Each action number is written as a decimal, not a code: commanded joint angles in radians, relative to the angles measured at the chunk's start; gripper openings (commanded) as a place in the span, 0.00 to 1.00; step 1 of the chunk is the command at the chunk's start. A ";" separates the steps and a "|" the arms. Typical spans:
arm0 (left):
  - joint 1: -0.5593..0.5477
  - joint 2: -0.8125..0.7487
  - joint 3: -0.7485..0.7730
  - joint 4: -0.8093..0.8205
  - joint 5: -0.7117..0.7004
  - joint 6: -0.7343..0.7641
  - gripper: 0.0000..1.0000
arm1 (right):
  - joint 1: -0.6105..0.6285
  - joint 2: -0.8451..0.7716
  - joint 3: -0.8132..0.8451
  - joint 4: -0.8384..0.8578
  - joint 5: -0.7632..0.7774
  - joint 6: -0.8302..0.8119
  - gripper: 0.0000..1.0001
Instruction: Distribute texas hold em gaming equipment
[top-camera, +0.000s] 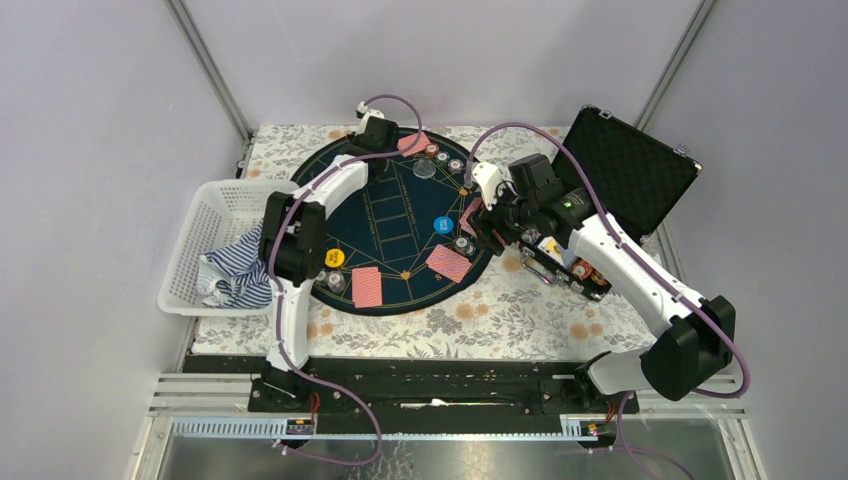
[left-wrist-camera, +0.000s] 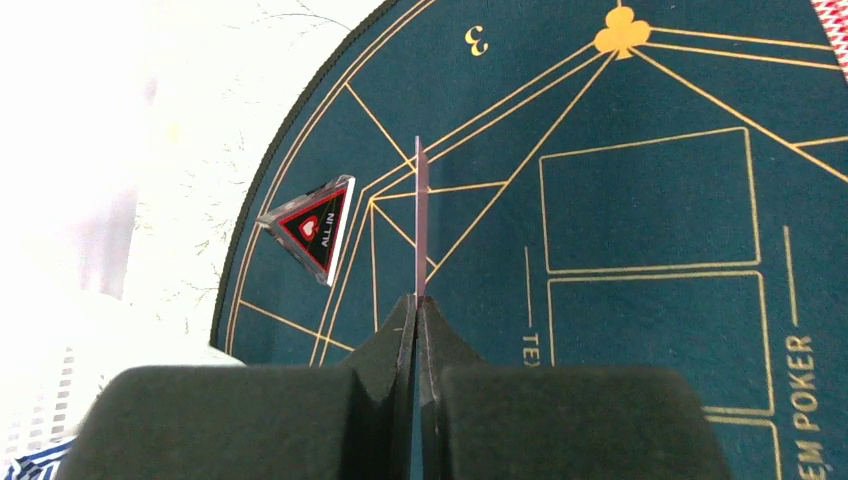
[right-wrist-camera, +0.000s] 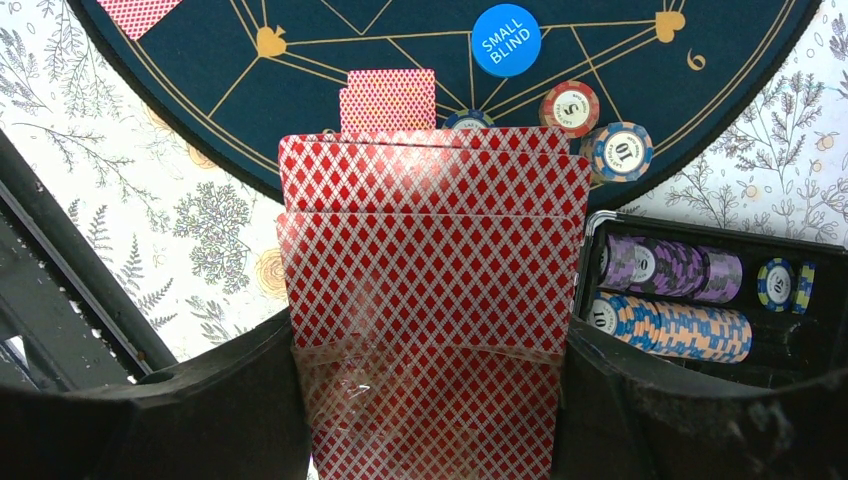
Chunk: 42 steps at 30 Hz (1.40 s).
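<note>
My left gripper (left-wrist-camera: 417, 300) is shut on a single playing card (left-wrist-camera: 421, 220), seen edge-on above the dark-blue mat (left-wrist-camera: 640, 200). From above, this gripper (top-camera: 398, 140) hangs over the mat's far edge. My right gripper (right-wrist-camera: 430, 340) is shut on a fanned deck of red-backed cards (right-wrist-camera: 430, 250), the fingers pressing its two long sides, and sits at the mat's right rim (top-camera: 478, 218). Cards lie on the mat (top-camera: 367, 287) (top-camera: 448, 263) (right-wrist-camera: 388, 100). A blue small-blind button (right-wrist-camera: 506, 40), a yellow button (top-camera: 335, 257) and chips (right-wrist-camera: 569, 107) (right-wrist-camera: 620, 150) also rest there.
A triangular ALL IN marker (left-wrist-camera: 312, 225) lies on the mat near its edge. The open black case (top-camera: 625, 170) stands at the right, with rows of chips (right-wrist-camera: 680, 300) in its tray. A white basket (top-camera: 205, 215) with striped cloth (top-camera: 235, 275) sits at the left.
</note>
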 joint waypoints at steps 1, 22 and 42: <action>0.000 0.059 0.108 0.041 -0.078 0.025 0.02 | -0.012 -0.043 -0.002 0.053 -0.034 0.013 0.00; -0.042 0.369 0.454 -0.033 0.074 -0.031 0.04 | -0.019 -0.017 -0.020 0.060 -0.035 0.013 0.00; -0.035 0.417 0.547 -0.075 0.238 -0.156 0.45 | -0.020 -0.002 0.000 0.045 -0.029 0.012 0.00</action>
